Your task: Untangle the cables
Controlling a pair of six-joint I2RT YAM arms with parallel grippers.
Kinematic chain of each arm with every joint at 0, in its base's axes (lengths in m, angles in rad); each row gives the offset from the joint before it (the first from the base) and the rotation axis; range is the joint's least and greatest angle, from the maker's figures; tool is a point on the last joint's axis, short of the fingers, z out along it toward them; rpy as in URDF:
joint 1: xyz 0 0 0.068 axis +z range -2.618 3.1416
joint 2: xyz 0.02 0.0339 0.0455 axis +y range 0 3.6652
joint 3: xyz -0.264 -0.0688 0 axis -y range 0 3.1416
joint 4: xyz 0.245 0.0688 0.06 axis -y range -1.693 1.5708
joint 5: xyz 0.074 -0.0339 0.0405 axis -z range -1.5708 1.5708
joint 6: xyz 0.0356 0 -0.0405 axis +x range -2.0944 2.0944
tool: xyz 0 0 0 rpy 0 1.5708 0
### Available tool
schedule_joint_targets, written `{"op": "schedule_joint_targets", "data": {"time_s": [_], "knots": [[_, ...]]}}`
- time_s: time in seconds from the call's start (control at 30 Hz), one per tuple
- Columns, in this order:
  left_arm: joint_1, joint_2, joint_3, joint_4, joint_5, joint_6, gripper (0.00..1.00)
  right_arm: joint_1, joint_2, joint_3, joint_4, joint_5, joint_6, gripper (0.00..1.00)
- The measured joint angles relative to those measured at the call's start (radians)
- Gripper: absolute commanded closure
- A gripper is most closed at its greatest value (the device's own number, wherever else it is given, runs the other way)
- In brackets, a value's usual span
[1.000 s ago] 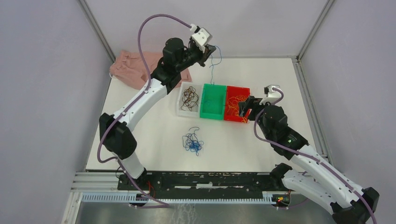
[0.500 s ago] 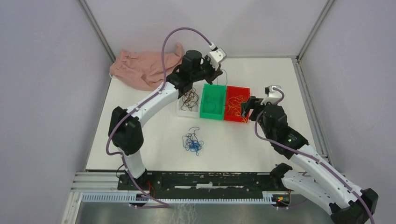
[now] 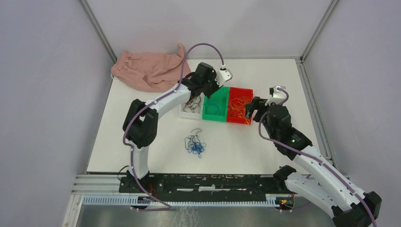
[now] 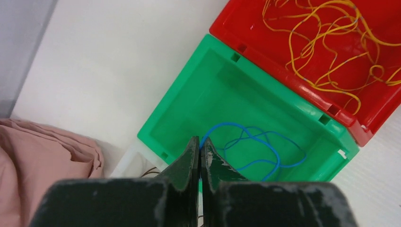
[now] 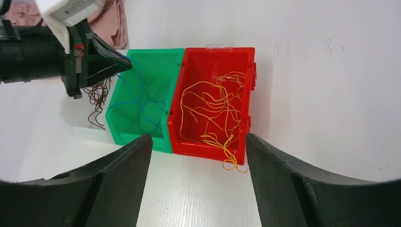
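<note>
Left jaws pinch the blue cable (image 4: pixel 255 144) in the green bin (image 4: pixel 189 94), right jaws spread; it might snag and lift back out.

arms (image 3: pixel 161 101): white links, black joints | arm cabling (image 3: pixel 203 46): purple | left gripper (image 4: pixel 199 156): black, scuffed | status light (image 3: pixel 294 140): green

Blue cable (image 4: pixel 231 124), green bin (image 4: pixel 222 90), yellow cables (image 5: pixel 213 101), red bin (image 5: pixel 217 51).

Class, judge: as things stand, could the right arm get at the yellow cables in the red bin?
Probably yes: the open right end effector hangs just before the red bin, facing the yellow cables, with nothing between. The left end effector is over the green bin.
</note>
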Motion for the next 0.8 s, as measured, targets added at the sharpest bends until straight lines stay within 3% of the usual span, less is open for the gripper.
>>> {"op": "schedule_joint_targets", "data": {"time_s": [0.17,0.2,0.3,0.43,0.47,0.53,0.63,0.73,0.8], "knots": [[-0.004,0.077,0.060,-0.061,0.000,0.029,0.96,-0.015,0.005,0.000,-0.013,-0.008,0.006,0.21],[-0.006,0.082,0.062,-0.065,-0.001,0.034,0.91,-0.018,0.008,0.000,-0.018,-0.010,0.006,0.21],[-0.013,0.098,0.062,-0.083,-0.003,0.050,0.65,-0.023,0.018,0.000,-0.036,-0.020,0.007,0.21],[-0.015,0.101,0.065,-0.111,-0.004,0.063,0.44,-0.031,0.027,0.004,-0.056,-0.033,0.007,0.21],[-0.015,0.101,0.071,-0.119,-0.004,0.065,0.34,-0.033,0.028,0.007,-0.057,-0.035,0.007,0.21],[-0.015,0.101,0.085,-0.136,-0.010,0.070,0.22,-0.035,0.033,0.015,-0.060,-0.043,0.007,0.21],[-0.014,0.101,0.106,-0.156,-0.019,0.077,0.11,-0.038,0.043,0.031,-0.070,-0.056,0.008,0.21],[-0.012,0.094,0.122,-0.186,-0.018,0.080,0.07,-0.039,0.053,0.046,-0.082,-0.072,0.008,0.21],[-0.006,0.086,0.140,-0.220,-0.013,0.080,0.00,-0.039,0.059,0.057,-0.092,-0.086,0.008,0.21]]}}
